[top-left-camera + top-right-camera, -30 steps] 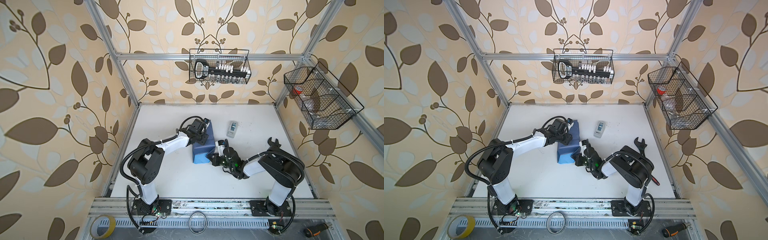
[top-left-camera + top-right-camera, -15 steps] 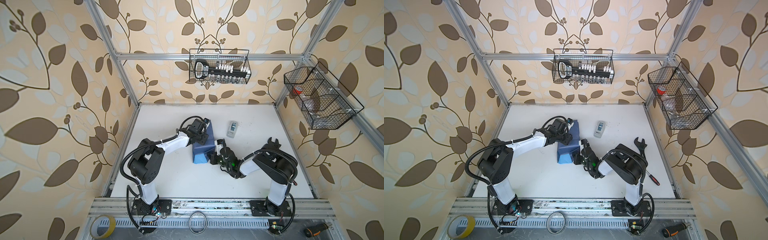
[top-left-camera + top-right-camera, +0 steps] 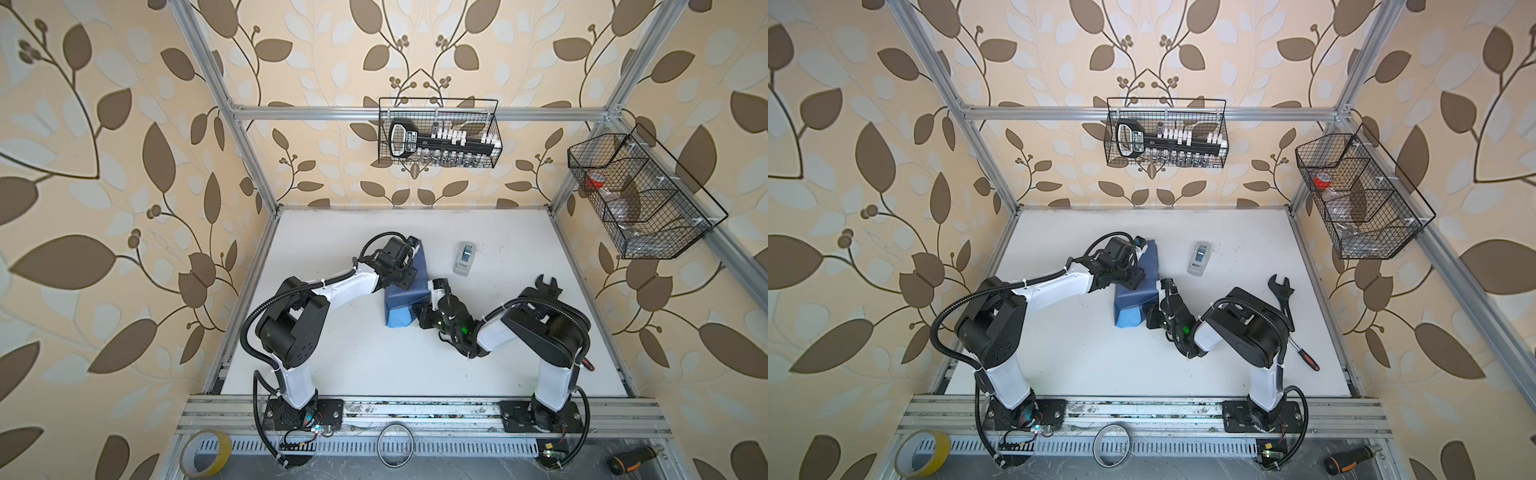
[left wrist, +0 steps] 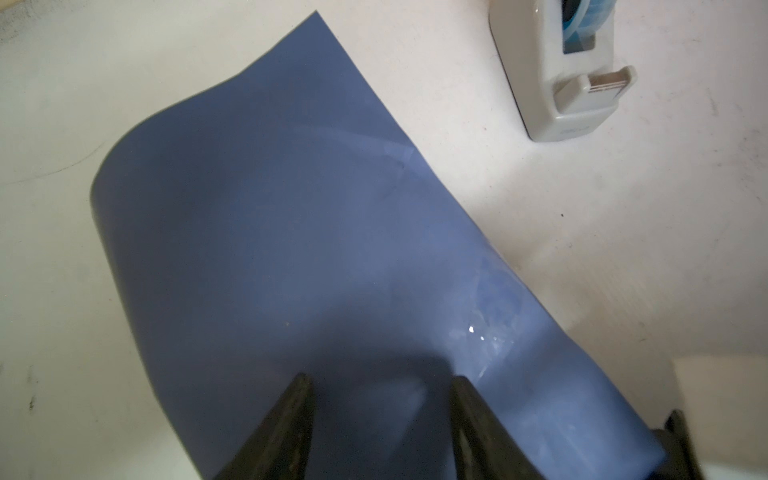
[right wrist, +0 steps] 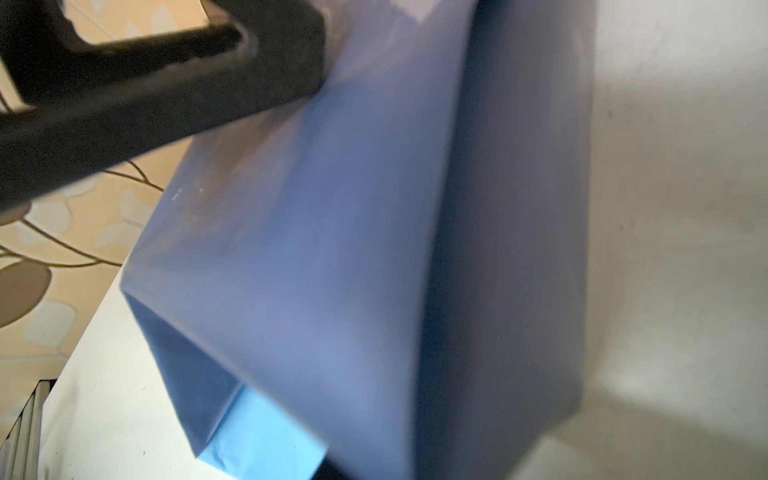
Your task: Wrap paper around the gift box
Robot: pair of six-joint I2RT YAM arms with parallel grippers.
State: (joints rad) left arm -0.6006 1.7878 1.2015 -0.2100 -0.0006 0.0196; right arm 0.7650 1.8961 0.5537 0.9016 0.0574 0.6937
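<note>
Slate-blue paper (image 3: pixel 406 286), folded into a bundle with light blue showing at one end, lies under the left gripper (image 4: pixel 379 380), whose jaws stand apart upon it. The right gripper (image 3: pixel 420 316) touches its side, but I cannot tell how far it is open. The box is hidden.

Legible text: none.
- Black tool holder (image 3: pixel 440 143), in wire basket (image 3: pixel 438 100) on the far wall: white label with lettering at its left end, too small to read.
- Grey tape dispenser (image 4: pixel 540 62), on the counter, far side, right of centre: faint embossed mark on one end, not decipherable.
</note>
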